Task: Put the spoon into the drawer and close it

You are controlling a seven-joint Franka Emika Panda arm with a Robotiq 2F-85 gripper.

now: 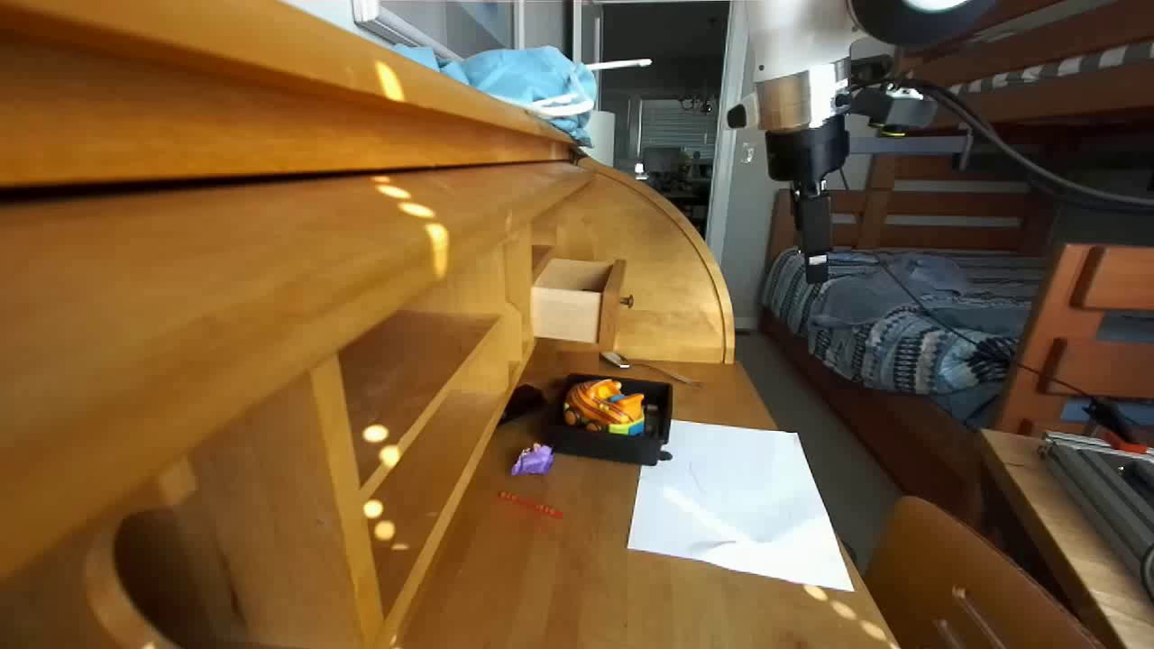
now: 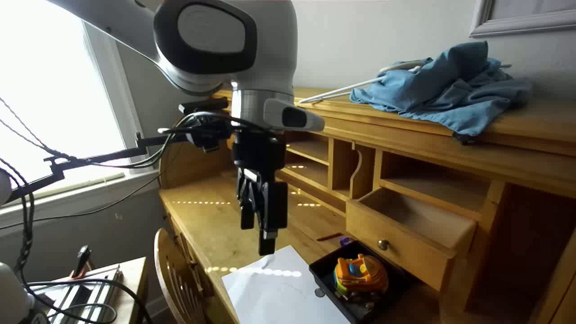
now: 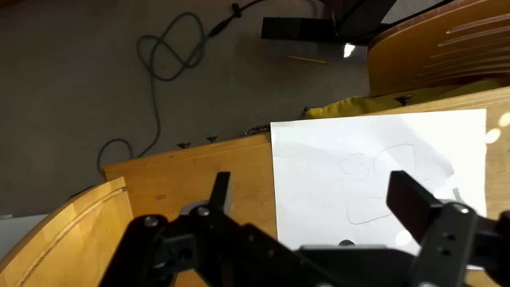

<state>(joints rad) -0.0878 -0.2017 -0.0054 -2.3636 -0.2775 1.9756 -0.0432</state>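
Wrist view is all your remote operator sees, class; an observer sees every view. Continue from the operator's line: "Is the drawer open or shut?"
Observer: The drawer is pulled open in both exterior views.
Operator: Where's the spoon?
Observer: In an exterior view, what looks like the spoon lies on the desk, behind the black tray from that camera.
Operator: Anything in that tray?
Observer: Yes, an orange toy.

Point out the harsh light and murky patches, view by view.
In both exterior views, sunlit spots fleck the desk; in an exterior view, the window burns out to white and bright dots cross the paper; in the wrist view, the hand looks near-black and the floor dim.
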